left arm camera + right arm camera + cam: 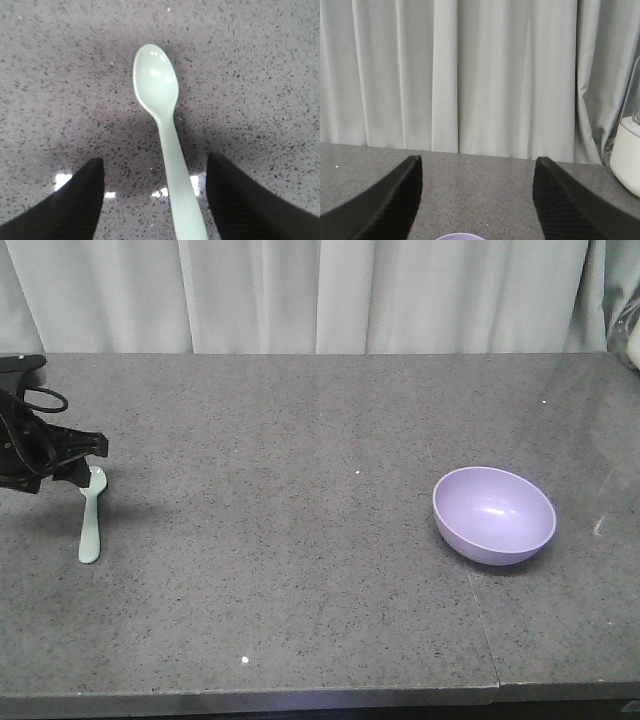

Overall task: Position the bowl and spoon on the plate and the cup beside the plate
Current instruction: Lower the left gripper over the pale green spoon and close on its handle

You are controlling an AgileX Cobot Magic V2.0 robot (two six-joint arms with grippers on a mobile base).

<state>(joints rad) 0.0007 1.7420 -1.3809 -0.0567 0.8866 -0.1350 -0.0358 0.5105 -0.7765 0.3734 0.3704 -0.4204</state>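
As left claw and right claw gaped: one spoon, one bowl.
Left claw hovered above the spoon.

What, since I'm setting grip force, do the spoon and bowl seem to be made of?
Spoon: likely plastic, pale mint, smooth semi-gloss; soft highlights on its head, thick moulded handle. Bowl: likely plastic, lavender, smooth satin; even colour, soft glint inside. Glazed ceramic cannot be ruled out for either.
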